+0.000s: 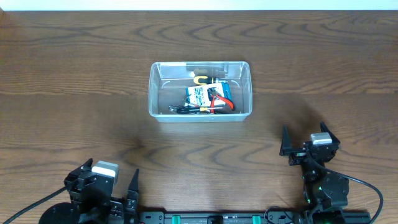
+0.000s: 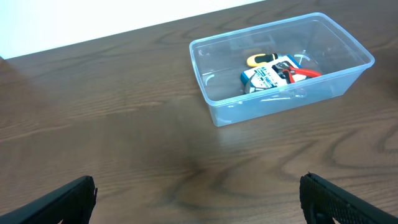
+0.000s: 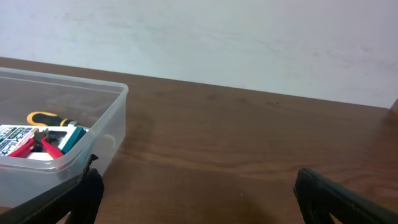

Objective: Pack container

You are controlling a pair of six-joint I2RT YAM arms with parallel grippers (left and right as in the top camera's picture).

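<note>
- Here's the container (image 1: 163,93), sitting at the middle of the wooden table (image 1: 74,74), a bit toward the far side, long side facing the arms.
- Inside it, a small pile sits toward the right half: a yellow-handled tool (image 1: 200,78) by the far wall, a blue-and-white pack (image 1: 202,94) in the middle, red-handled pliers (image 1: 221,102) lying across it.
- The far left of the bin floor is bare plastic.
- At the near edge, the left gripper (image 1: 107,179) sits raised and well away from the bin, its 2 fingers spread wide with nothing between them.
- From the left wrist camera, both dark fingertips (image 2: 74,196) frame bare wood, and the bin sits up ahead and to the right.
- Over to the right gripper (image 1: 306,138): fingers spread wide too, nothing held, near the bin's right front corner but clear of it.
- From the right wrist camera, the bin's right wall sits just beyond the left-hand finger (image 3: 74,199); I can't tell whether they touch.
</note>
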